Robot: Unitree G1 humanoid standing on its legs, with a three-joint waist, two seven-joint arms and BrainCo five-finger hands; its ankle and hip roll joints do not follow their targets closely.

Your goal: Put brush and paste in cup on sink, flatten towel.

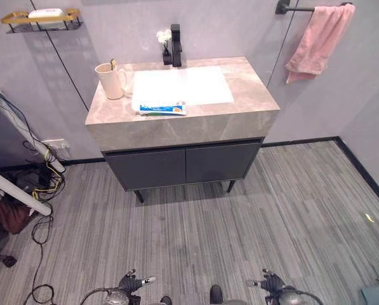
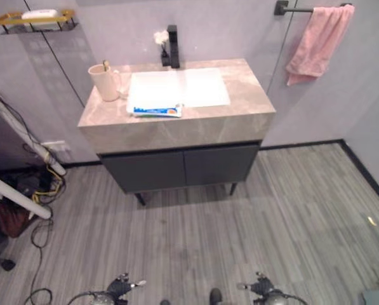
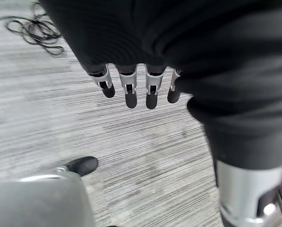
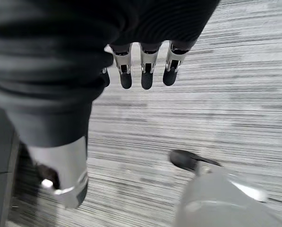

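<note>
both hands (image 1: 133,284) (image 1: 273,283) low, fingers relaxed, empty; paste (image 1: 162,108) on sink (image 1: 252,95) well ahead.

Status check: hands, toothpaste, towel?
Left hand and right hand open, empty, low over floor. Blue-white toothpaste tube flat on the grey stone countertop. Pink towel bunched on rail.

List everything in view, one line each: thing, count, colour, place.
cup: one, cream, far left corner of the counter, something upright in it
toothpaste: one, blue and white tube, front edge of the basin
sink: one, white basin in a grey stone counter on a dark cabinet
faucet: one, black, behind the basin
towel: one, pink, bunched on the black wall bar
shelf: one, gold, on the wall
left hand: fingers straight, over the floor
right hand: fingers straight, over the floor
</note>
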